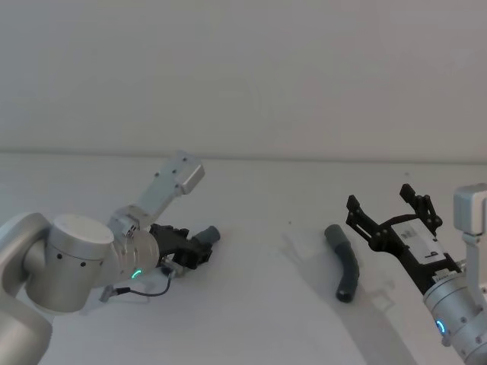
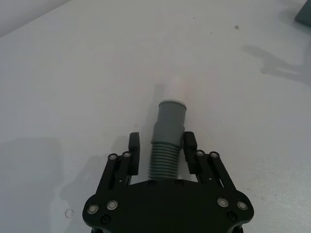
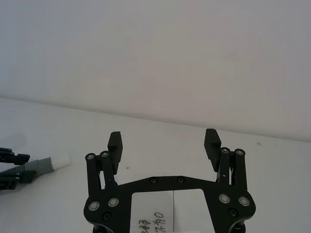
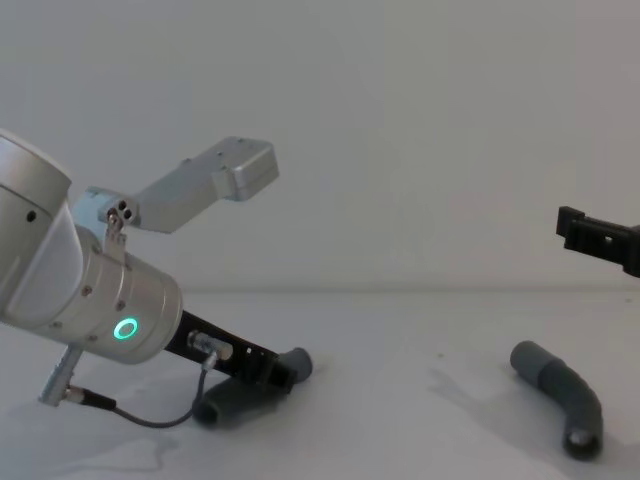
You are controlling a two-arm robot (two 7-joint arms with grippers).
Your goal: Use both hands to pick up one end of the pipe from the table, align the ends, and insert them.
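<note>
Right hand (image 1: 384, 199): wide open, empty, raised.
Right pipe piece (image 1: 346, 262): on surface (image 1: 266, 304), below-left of it; axis near-to-far.
Left hand (image 2: 162, 141): around left pipe piece (image 2: 167, 131); grip cannot be told.

We are looking at a plain flat white table (image 1: 251, 319). A dark-grey bent plastic tube piece (image 1: 346, 270) is lying loose on it, serving as our landmark. Well left of the bent tube piece, a second grey ribbed tube piece (image 1: 211, 233) is sitting low against the table, its smooth collar pointing toward the landmark. A small dark speck (image 1: 289, 223) is lying between them, nearer the bent tube piece.
</note>
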